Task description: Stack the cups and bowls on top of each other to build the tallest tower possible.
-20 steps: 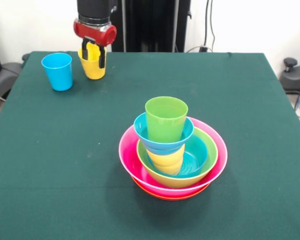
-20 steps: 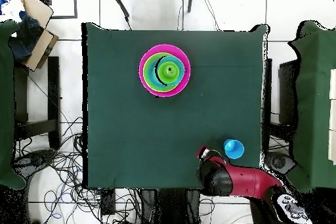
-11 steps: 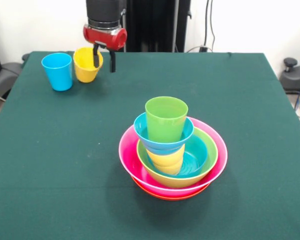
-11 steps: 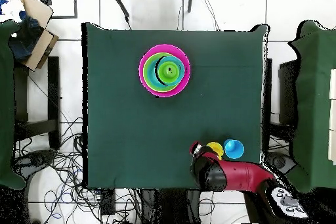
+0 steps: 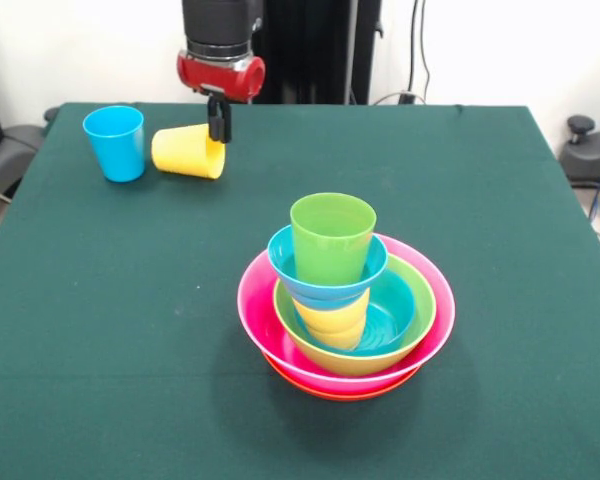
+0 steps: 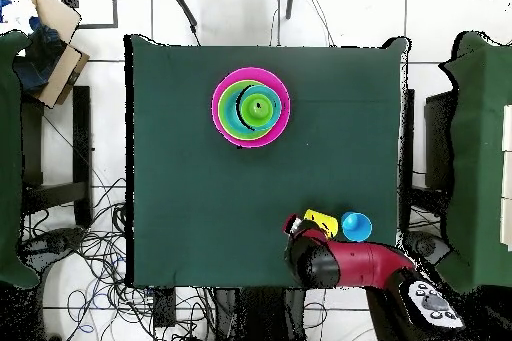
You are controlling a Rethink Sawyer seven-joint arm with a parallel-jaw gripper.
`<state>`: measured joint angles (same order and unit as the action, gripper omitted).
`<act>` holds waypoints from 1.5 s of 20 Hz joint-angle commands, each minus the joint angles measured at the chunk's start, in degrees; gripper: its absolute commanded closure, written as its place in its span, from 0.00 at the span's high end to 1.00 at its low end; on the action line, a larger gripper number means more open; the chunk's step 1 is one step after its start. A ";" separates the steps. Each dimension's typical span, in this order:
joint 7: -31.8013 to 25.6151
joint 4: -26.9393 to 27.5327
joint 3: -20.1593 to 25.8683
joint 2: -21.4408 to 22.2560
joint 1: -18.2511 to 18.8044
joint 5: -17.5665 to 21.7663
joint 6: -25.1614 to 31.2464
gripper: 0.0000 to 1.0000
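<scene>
Nearest the camera stood the tower, well apart from everything else; a wide orange bowl showed only as a rim under the large pink bowl, which held the lime green bowl; inside that a squat yellow-orange cup carried a small blue bowl, and the green cup sat upright in it as the top; a patch of blue showed low inside the lime bowl, but what it belonged to could not be told.

Farther back, near the table's far left corner, the yellow cup lay on its side, its mouth turned toward the gripper; half a second before it had stood upright just beside the light blue cup, and a second before that it had hung in the gripper's grasp; so it had been let go and had tipped over, while the light blue cup stayed standing.

Behind it, the gripper hung just beside and above the fallen cup's rim, holding nothing; its jaws were closed.

For the task this was a setback, in my judgement; the tower gained nothing, and the yellow cup would probably need righting or a sideways grasp before it could go on top.
</scene>
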<state>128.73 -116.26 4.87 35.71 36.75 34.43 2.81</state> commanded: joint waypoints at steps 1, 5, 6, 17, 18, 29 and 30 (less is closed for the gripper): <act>-0.49 -1.13 2.86 3.48 -5.68 -2.22 11.66 0.00; 0.36 0.17 1.91 3.07 -6.68 -1.99 12.26 0.00; 0.61 0.37 1.77 2.82 -6.82 -1.85 12.08 0.00; -1.98 0.34 1.36 4.95 -2.99 1.98 7.65 0.00; -3.22 0.45 2.85 5.20 -1.52 2.19 7.90 0.00; -14.38 -1.57 20.91 17.95 18.27 -2.55 21.00 1.00; -12.10 -0.41 19.24 18.86 16.72 -2.36 21.66 1.00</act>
<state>128.72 -118.12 18.11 47.50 56.11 33.65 13.40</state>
